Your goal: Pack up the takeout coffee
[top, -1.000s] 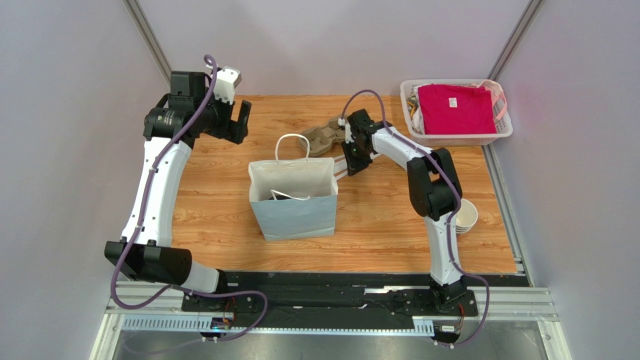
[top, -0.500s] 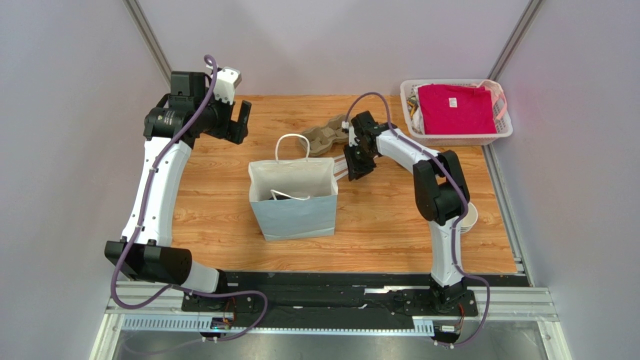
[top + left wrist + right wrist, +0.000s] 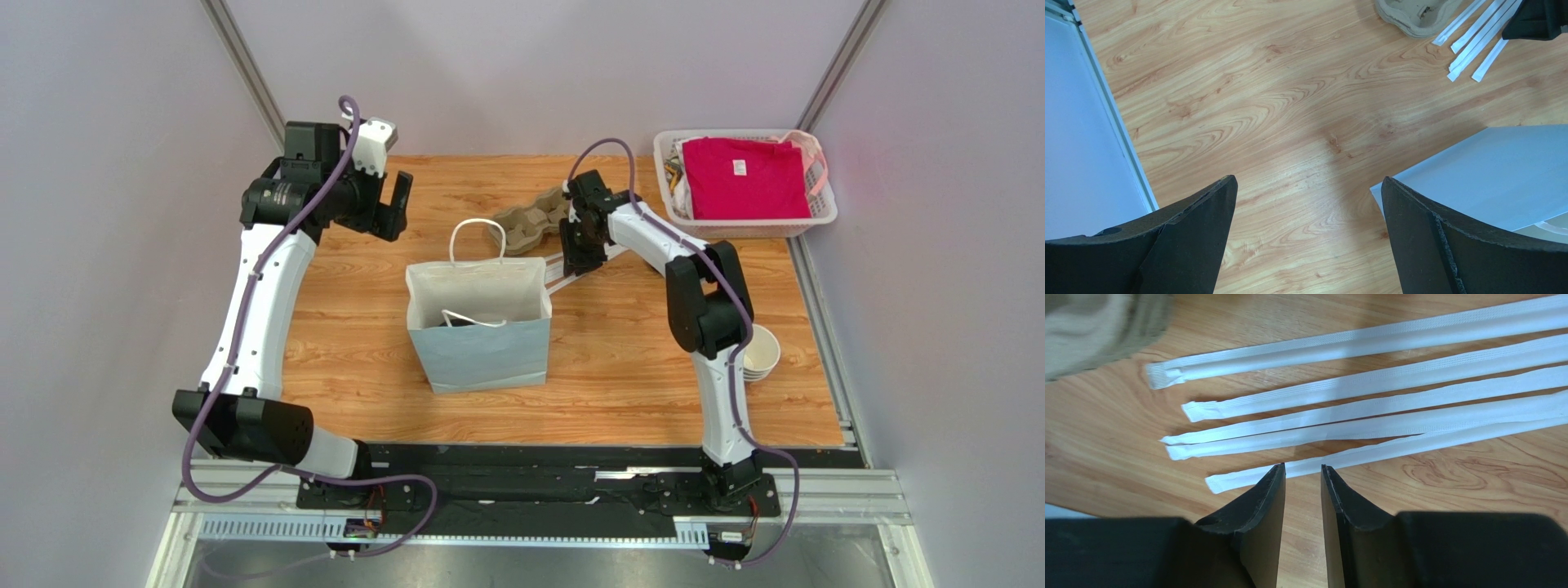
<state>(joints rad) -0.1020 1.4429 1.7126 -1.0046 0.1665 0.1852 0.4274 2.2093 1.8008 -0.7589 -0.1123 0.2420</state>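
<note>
The bench (image 3: 356,306) is orange-brown wood with dark, swirling grain. The paper bag (image 3: 481,349) is pale grey-blue outside and white inside, with white handles. The wrapped straws (image 3: 1364,386) are white. The pulp cup carrier (image 3: 528,224) is dull grey-brown. A white basket (image 3: 669,184) holds a magenta shirt (image 3: 745,178). The stacked cups (image 3: 763,353) show white. The left arm (image 3: 258,306) and right arm (image 3: 724,404) are white with black joints and purple cables (image 3: 184,472). The left hand (image 3: 1308,184) and right hand (image 3: 1302,470) are matte black.

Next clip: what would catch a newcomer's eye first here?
The pale paper bag standing open mid-table, and the bright pink shirt in the white basket at the far right corner. Close up, the right claw hovers, slightly parted, over a row of paper-wrapped straws.
</note>
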